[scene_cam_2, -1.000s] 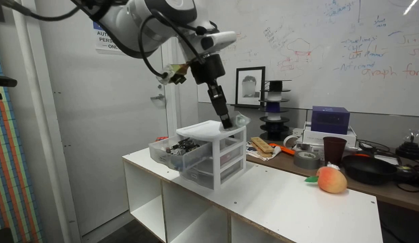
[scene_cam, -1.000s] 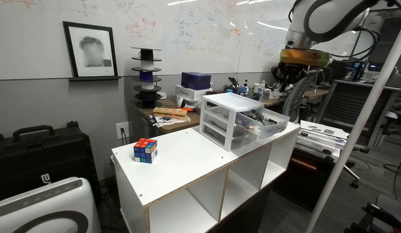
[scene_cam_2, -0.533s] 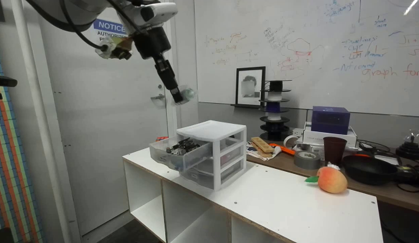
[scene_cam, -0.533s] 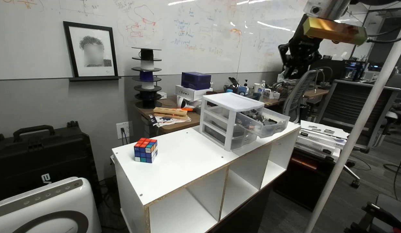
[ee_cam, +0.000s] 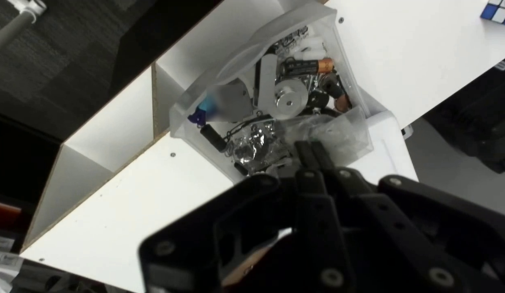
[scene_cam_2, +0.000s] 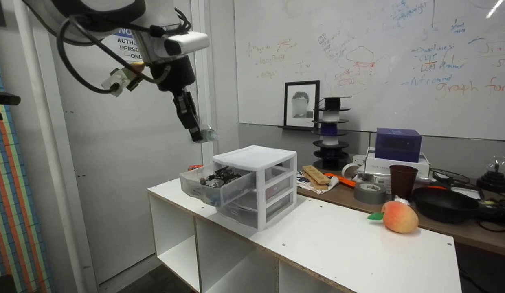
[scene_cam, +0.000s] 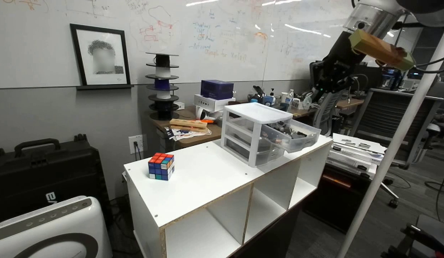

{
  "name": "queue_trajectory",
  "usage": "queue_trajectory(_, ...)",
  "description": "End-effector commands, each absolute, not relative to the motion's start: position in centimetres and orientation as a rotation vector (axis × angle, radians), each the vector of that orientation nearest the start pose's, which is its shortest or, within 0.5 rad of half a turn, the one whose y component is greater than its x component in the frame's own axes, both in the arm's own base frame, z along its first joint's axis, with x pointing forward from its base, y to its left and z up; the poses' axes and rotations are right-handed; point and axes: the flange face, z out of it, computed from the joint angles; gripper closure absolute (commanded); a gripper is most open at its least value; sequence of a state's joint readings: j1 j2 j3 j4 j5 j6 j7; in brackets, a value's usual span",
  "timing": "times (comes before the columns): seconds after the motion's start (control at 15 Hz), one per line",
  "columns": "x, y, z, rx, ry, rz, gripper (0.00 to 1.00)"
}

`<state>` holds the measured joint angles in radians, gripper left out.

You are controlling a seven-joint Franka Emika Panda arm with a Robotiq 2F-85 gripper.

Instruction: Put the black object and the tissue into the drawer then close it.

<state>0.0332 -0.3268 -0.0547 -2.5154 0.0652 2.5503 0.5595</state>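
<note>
The drawer [scene_cam_2: 191, 189] is pulled out from the top of the white three-tier unit [scene_cam_2: 256, 156]. It holds many small parts, including a battery [ee_cam: 303, 67] in the wrist view. My gripper [scene_cam_2: 197, 139] is tilted down above the open drawer. It is shut on a thin see-through crumpled piece, the tissue [scene_cam_2: 209, 133], which also shows in the wrist view [ee_cam: 346, 136]. The fingers are close together. Several dark elongated bits lie in the drawer, such as a black cylinder [ee_cam: 213, 137]; I cannot tell which is the black object.
The unit stands on a white open-shelf cabinet [scene_cam: 193, 172]. A Rubik's cube [scene_cam: 161, 166] sits near one cabinet end. A peach [scene_cam_2: 400, 217] lies by the back edge. A white pole [scene_cam: 386, 165] stands on the drawer's open side.
My gripper has moved from over the unit's top to above the open drawer, rising first and then coming lower. It keeps the tissue. The drawer has not moved.
</note>
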Motion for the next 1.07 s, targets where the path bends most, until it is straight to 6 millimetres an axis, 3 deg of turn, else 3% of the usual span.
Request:
queue_trajectory(0.0, 45.9, -2.7, 42.7, -2.712, 0.878, -0.478, 1.0)
queue_trajectory(0.27, 48.4, -3.8, 41.2, -2.682, 0.866, -0.478, 1.0)
queue_trajectory(0.67, 52.2, -4.6, 36.8, -2.736, 0.951, -0.281, 1.0)
queue_trajectory(0.93, 53.5, -4.8, 34.8, -2.774, 0.962, -0.147, 1.0)
queue_trajectory(1.0, 53.7, -4.6, 34.7, -2.783, 0.95, -0.122, 0.74)
